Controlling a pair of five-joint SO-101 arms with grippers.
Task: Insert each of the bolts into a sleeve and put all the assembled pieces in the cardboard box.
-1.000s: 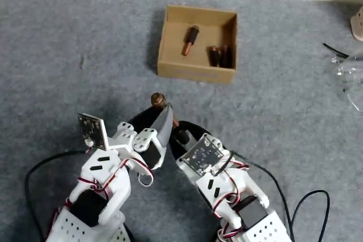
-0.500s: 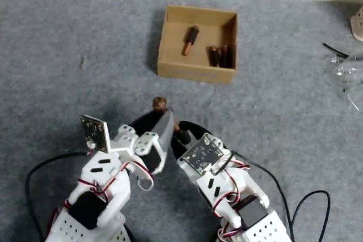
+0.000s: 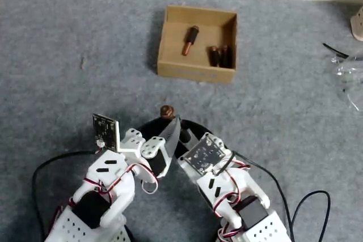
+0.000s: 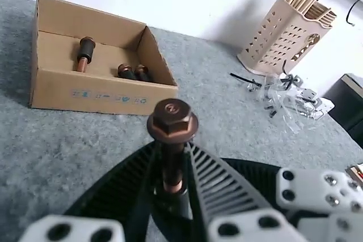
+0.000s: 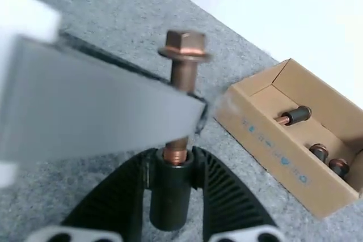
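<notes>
My left gripper is shut on the shank of a copper bolt that stands upright with its hex head on top. Just beside it, my right gripper is shut on a black sleeve. The bolt's lower end sits in the top of the sleeve. A finger of the left gripper crosses in front of the bolt in the right wrist view. The cardboard box lies farther back with three assembled pieces in it.
Clear plastic bags and a black cable lie at the right on the grey carpet. A beige perforated holder with sticks stands at the far right by the wall. Open carpet lies between the grippers and the box.
The left arm has shifted right and nearer, carrying the bolt from beside the right gripper to over the sleeve. The right arm has kept still.
</notes>
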